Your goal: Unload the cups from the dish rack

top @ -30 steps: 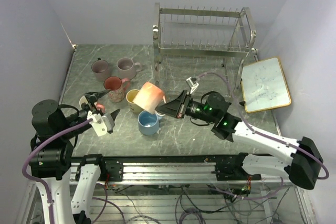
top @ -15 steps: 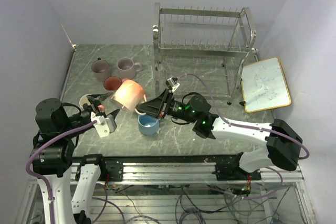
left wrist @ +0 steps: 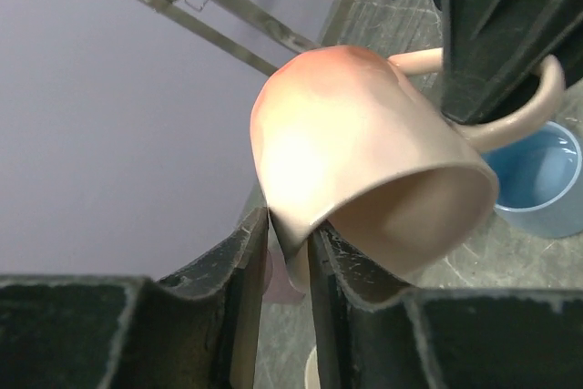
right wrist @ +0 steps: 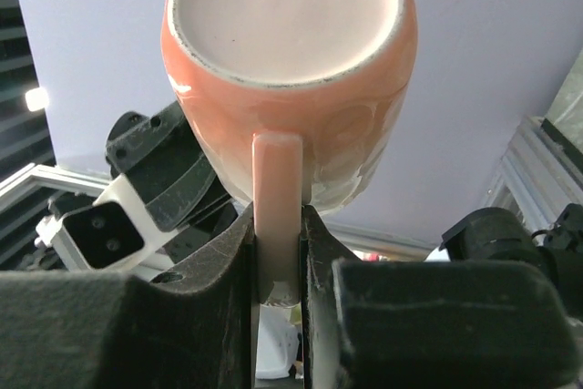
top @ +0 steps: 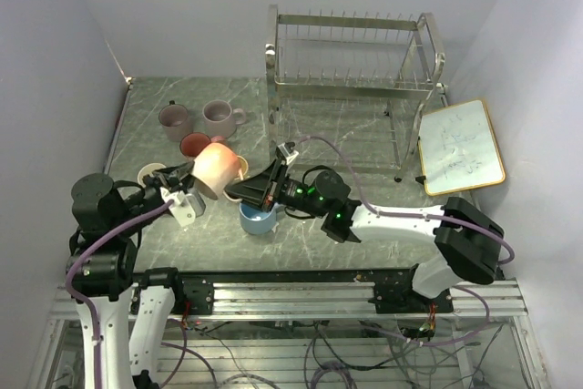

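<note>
Grey worktop [top: 364,216] carries other cups [top: 219,117] around 9 o'clock; rack [top: 351,52] at 12 looks empty. Peach cup [top: 217,163] hangs just below them, in the air: right fingers [right wrist: 200,307] clamp its handle, left fingers [left wrist: 219,289] are closing on its rim. Only setting it down seems left.

robot lab, walled test table [top: 219,248], exposed cables [top: 328,353]

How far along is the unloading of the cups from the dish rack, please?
Nearly done, it seems. The dish rack shows no cups in it; several stand on the table, the blue cup among them. In hand: the peach cup, its handle pinched by the right gripper, the left gripper closing on its rim. Left: setting it down.
</note>
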